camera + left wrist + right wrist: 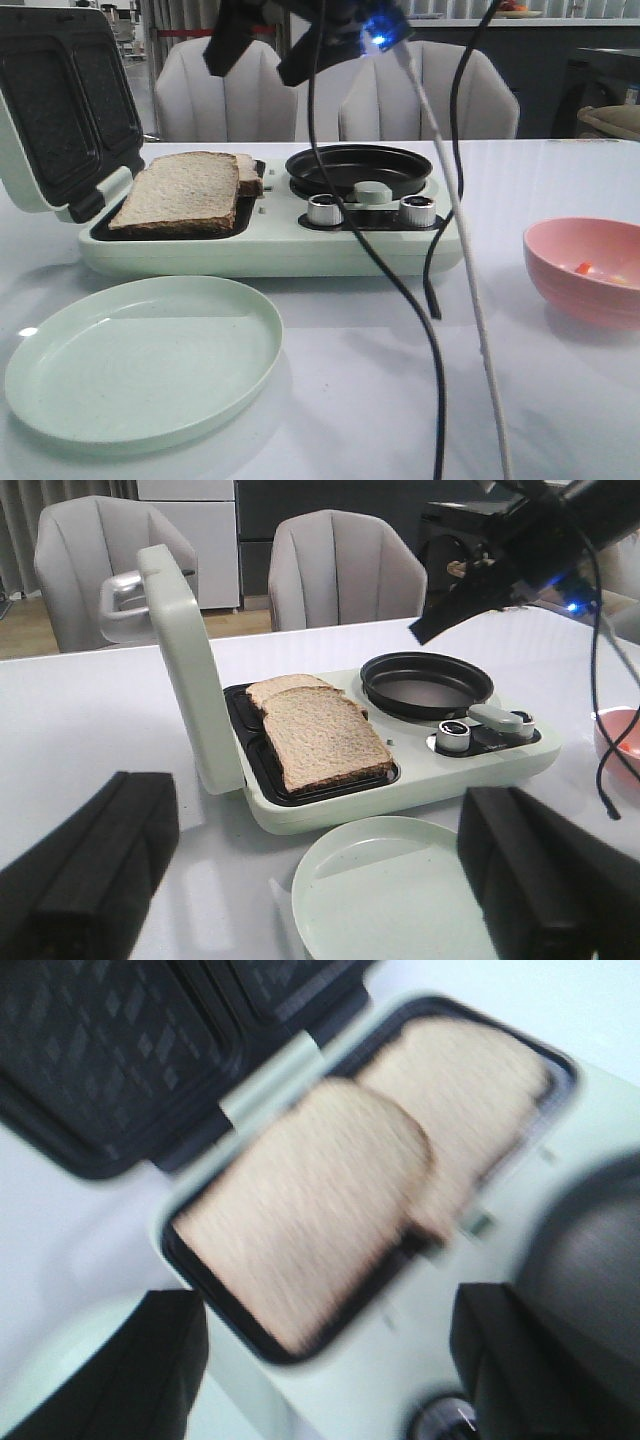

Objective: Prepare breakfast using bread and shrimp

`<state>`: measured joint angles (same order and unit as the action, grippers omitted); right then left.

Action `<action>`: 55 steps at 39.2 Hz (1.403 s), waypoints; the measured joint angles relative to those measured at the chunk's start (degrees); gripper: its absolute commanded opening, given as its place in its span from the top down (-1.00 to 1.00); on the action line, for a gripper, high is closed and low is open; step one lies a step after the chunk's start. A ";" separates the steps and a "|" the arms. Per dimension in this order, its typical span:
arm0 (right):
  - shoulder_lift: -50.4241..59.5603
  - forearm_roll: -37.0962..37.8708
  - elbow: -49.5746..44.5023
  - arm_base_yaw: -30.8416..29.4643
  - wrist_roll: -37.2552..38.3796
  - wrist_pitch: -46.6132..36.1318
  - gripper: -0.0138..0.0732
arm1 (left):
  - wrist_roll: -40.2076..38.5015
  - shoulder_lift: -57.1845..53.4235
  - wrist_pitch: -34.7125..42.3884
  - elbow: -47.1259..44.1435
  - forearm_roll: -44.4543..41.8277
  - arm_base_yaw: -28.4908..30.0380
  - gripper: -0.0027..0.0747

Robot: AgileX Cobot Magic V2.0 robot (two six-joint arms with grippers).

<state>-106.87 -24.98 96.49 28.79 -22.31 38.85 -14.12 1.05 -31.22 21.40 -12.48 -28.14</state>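
Presently we see the right end effector (325,1380), fingers apart and empty, above the bread (185,192) at left-centre in the sandwich maker (270,240); a careless descent could skew the overlapped slices.

Front view: low, level with the worktop (560,400), facing forward, mid-range. Left wrist view: set back, looks obliquely across the sandwich maker (400,790). Right wrist view: close above, looking down, blurred. All three share the bread (180,192) on the maker's open plate.
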 measured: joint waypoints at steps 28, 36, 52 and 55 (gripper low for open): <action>38.46 26.50 -29.52 -8.81 26.09 -1.21 -0.70 | 0.00 0.00 0.00 0.00 0.00 0.00 -0.69; 55.22 25.98 -43.52 -8.94 26.36 -9.51 -0.70 | 0.00 0.00 0.00 0.00 0.00 0.00 -0.69; 79.88 24.98 -66.00 -8.94 26.82 -18.08 -0.70 | 0.00 0.00 0.90 0.00 0.00 0.00 -0.69; 85.27 24.98 -70.26 -8.94 26.82 -20.08 -0.70 | 0.00 0.00 1.16 0.00 0.00 0.00 -0.69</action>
<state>-21.60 0.00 26.23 19.85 4.52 18.77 -14.12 1.05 -30.06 21.40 -12.48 -28.14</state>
